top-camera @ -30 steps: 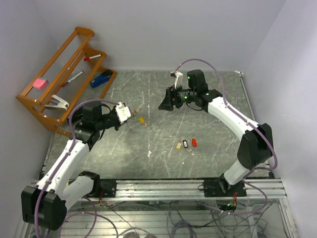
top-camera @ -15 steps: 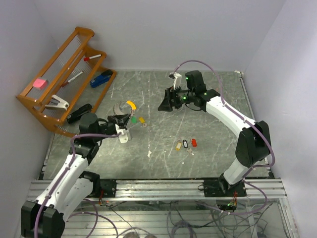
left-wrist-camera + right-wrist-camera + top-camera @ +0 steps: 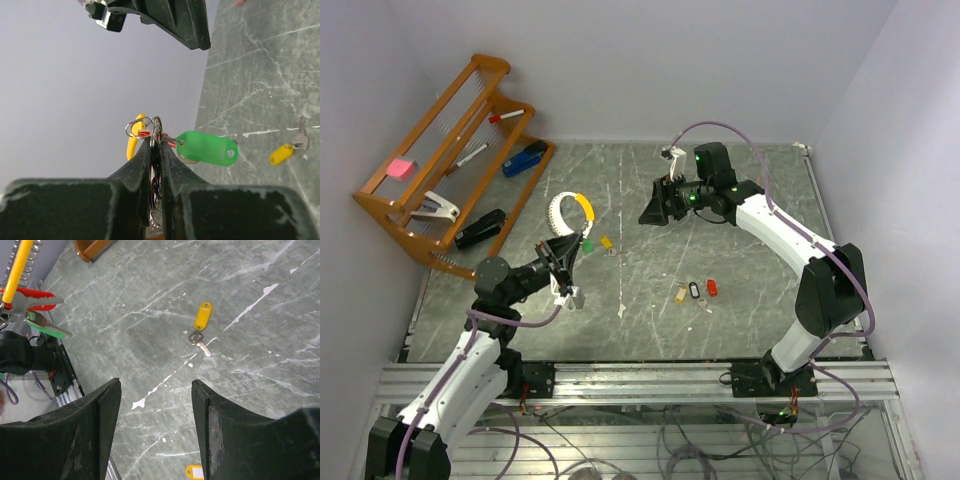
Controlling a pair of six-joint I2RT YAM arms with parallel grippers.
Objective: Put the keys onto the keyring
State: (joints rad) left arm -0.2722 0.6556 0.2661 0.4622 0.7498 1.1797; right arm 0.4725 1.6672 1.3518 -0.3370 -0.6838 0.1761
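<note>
Silvery wire of the keyring point(image 3: 145, 125) sat pinched in your left gripper point(image 3: 156, 145), its jaws nearly closed and a green-tagged key point(image 3: 206, 148) hanging from the ring. Your right gripper point(image 3: 156, 388) hovered half open and empty above a yellow-tagged key point(image 3: 202, 316) lying on the table point(image 3: 260, 355); center over the tag before closing. Only the overhead view showed the whole group of three more keys point(image 3: 695, 290) nearer the bases.

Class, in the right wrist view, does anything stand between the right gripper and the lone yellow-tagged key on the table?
Nothing visible does. The right gripper hangs open above the table, and the yellow-tagged key lies uncovered beyond its fingertips; only marbled surface shows between them.
</note>
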